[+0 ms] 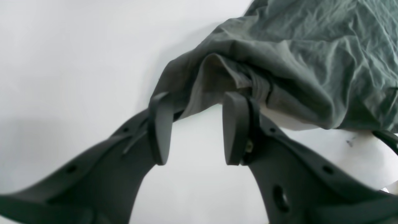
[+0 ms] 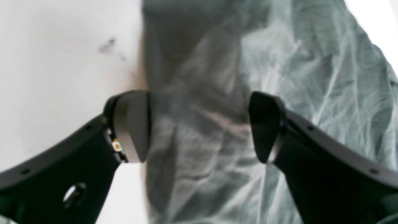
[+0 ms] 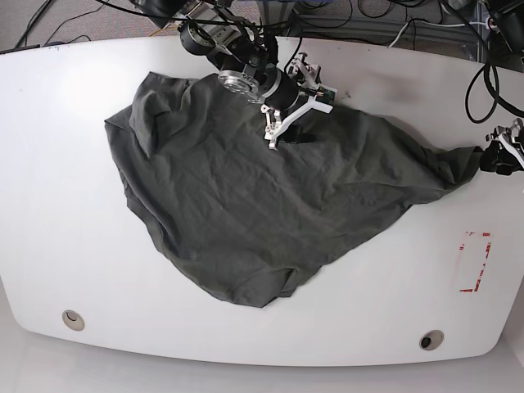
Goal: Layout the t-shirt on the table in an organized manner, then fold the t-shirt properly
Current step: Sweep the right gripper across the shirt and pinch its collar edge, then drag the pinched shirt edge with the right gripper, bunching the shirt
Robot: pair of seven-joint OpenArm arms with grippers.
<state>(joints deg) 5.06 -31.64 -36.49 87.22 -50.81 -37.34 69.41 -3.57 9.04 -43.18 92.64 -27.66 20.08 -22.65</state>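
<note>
The table [image 3: 49, 147] carries the t-shirt [image 3: 246, 213], which sprawls across its middle in a crumpled, uneven spread with one corner drawn out toward a side edge. The cloth looks light, limp and prone to bunching, so hems, shoulders or sleeve edges seem the best places to pinch. The right gripper [image 2: 199, 127] hovers spread above wrinkled fabric, pinching nothing. The left gripper [image 1: 196, 127] stands parted at a bunched fold of that corner, apparently unclamped.
</note>
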